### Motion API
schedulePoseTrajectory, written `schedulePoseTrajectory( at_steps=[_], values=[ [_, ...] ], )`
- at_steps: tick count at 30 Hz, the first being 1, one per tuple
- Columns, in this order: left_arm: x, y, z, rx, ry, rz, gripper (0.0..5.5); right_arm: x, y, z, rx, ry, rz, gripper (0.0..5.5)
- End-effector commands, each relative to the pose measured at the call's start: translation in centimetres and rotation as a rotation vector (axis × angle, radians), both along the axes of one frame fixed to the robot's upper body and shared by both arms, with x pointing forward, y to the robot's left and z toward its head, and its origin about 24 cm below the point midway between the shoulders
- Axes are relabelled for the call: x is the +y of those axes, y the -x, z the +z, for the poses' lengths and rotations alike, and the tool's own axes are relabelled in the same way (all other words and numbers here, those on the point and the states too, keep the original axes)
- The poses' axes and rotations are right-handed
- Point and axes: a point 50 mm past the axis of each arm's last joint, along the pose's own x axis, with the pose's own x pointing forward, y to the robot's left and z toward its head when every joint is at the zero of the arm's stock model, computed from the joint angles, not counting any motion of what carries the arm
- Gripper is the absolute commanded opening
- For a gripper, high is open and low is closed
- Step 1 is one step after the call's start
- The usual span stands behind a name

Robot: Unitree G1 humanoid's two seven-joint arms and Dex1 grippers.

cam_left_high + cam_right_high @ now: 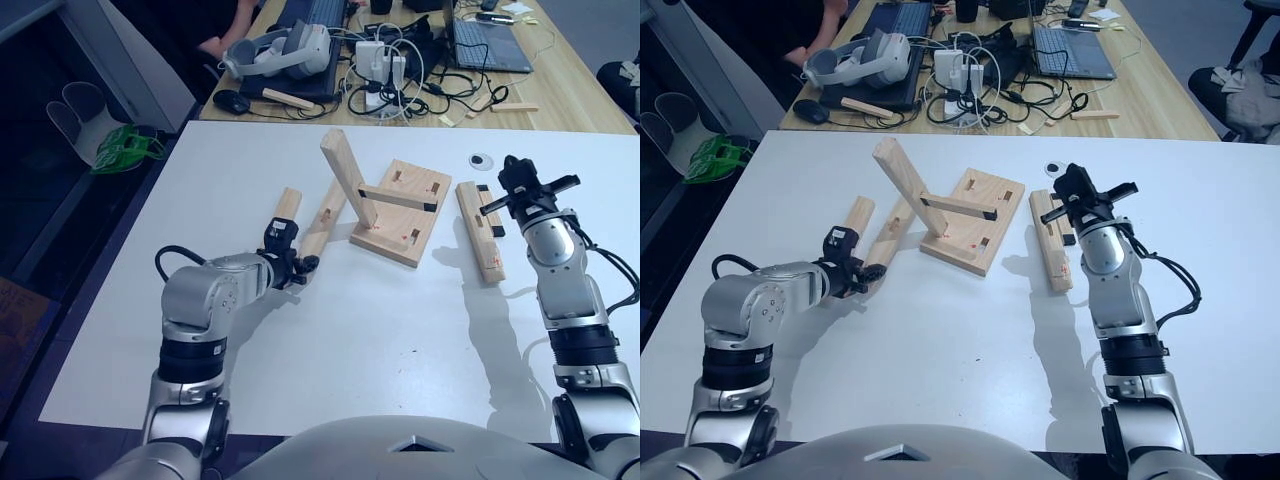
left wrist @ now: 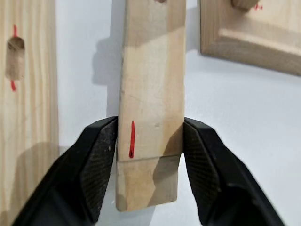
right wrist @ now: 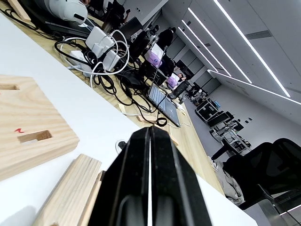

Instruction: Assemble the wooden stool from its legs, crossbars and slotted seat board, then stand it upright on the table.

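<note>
The slotted seat board [image 1: 412,238] lies flat at mid-table. One leg [image 1: 343,172] stands tilted in it, and a crossbar [image 1: 395,197] runs from that leg over the board. Two loose legs lie to its left, one with a slot [image 1: 286,212] and one nearer the board [image 1: 325,218]. My left gripper [image 1: 303,266] is shut on the near end of that nearer leg [image 2: 151,94], with a finger [image 2: 99,165] pressed on each side. A further leg piece [image 1: 481,232] lies right of the board. My right gripper [image 1: 514,166] is shut and empty, well above the table, to the right of that piece's far end [image 3: 70,193].
A wooden desk [image 1: 560,95] behind the white table [image 1: 330,350] holds cables, laptops, a headset [image 1: 280,48] and a mouse [image 1: 231,100]. A small round disc [image 1: 481,159] lies near my right gripper. A green item [image 1: 125,148] sits off the table's left edge.
</note>
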Motion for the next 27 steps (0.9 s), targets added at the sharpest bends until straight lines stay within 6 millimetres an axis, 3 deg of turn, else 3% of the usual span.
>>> schedulePoseTrajectory(
  at_steps=[1, 7, 10, 15, 18, 22, 24, 27],
  values=[
    [-0.1, -0.6, 1.4, -0.130, 0.025, 0.104, 2.13, -0.9, -0.9, 1.8, -0.084, -0.007, -0.031, 0.00],
    [1.4, -2.8, 4.5, -0.412, -0.005, 0.307, 2.13, -2.6, -2.6, 4.4, -0.169, -0.032, -0.078, 0.00],
    [3.3, -3.8, 6.2, -0.587, -0.019, 0.423, 2.13, -3.1, -3.8, 6.2, -0.165, -0.184, -0.050, 0.00],
    [5.8, -5.3, 10.1, -0.901, -0.162, 0.420, 2.13, 0.0, -4.3, 10.0, -0.096, -0.578, 0.295, 0.74],
    [6.0, -6.0, 13.3, -1.094, -0.229, 0.308, 2.13, 2.7, -2.8, 11.8, -0.009, -0.775, 0.556, 1.20],
    [3.3, -6.2, 16.5, -1.276, -0.220, 0.003, 2.13, 5.3, -0.1, 13.5, 0.108, -0.924, 0.839, 1.88],
    [1.8, -6.0, 16.9, -1.304, -0.202, -0.145, 2.13, 5.9, 0.7, 14.3, 0.139, -0.968, 0.923, 2.31],
    [-0.3, -5.3, 16.2, -1.284, -0.162, -0.353, 2.13, 6.6, 1.9, 15.2, 0.185, -0.981, 1.030, 2.32]
  ],
)
